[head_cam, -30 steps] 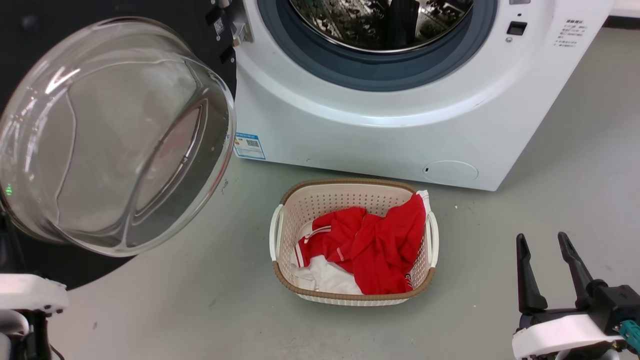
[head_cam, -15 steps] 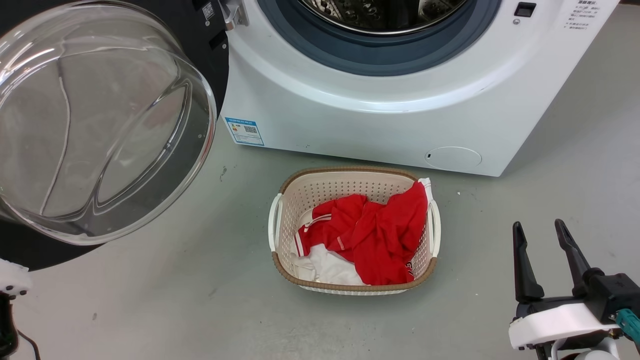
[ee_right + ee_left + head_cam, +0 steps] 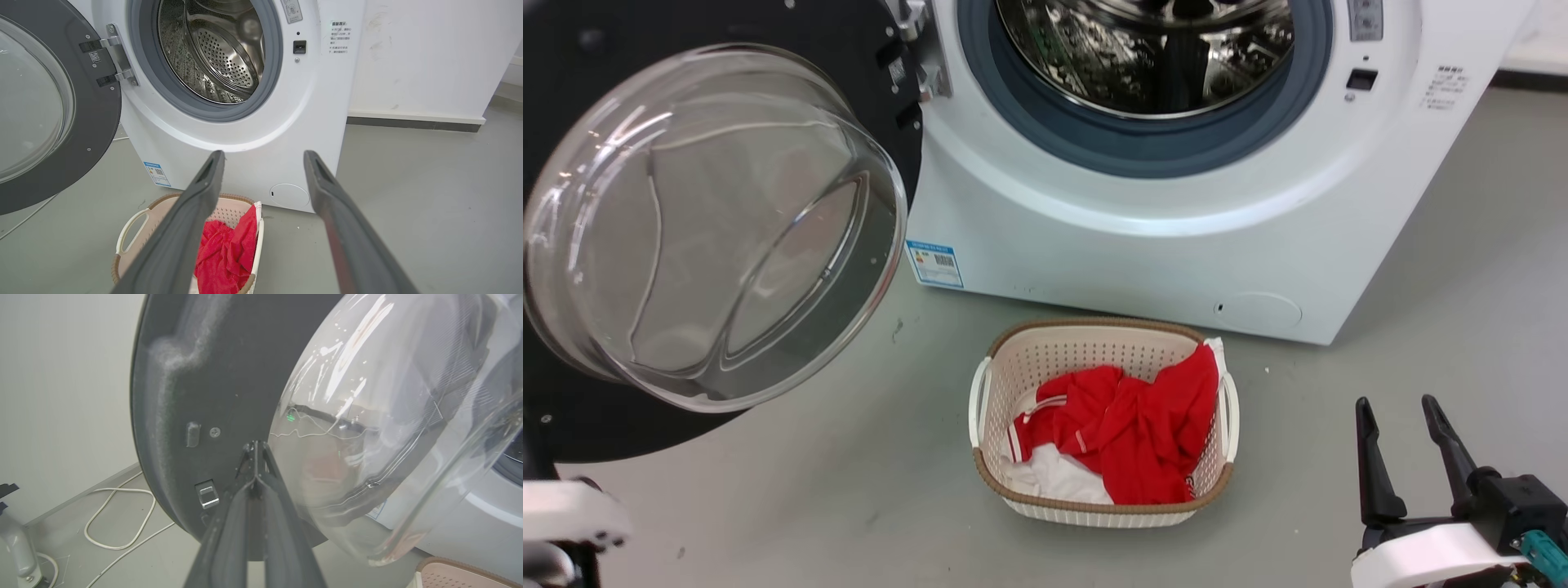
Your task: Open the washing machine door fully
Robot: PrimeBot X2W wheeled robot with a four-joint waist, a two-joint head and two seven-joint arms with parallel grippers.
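The washing machine stands ahead and to the left of the right gripper, its porthole uncovered and the steel drum showing inside. The door is swung wide on its hinge. It is far to the left of the right gripper and directly in front of the left gripper, with its inner face and bulging glass bowl turned toward the robot.

A laundry basket sits on the grey floor in front of the machine, to the left of the right gripper. Red clothing lies in it over a white piece.

The left gripper's two fingers are pressed together with nothing between them. Their tips are at the door's dark inner face, just left of the glass bowl, and I cannot tell whether they touch it. The right gripper's fingers are spread apart and empty, well apart from the machine.

A white cable lies on the floor left of the left gripper. A blue label sits on the machine's lower corner, beside the door's edge.
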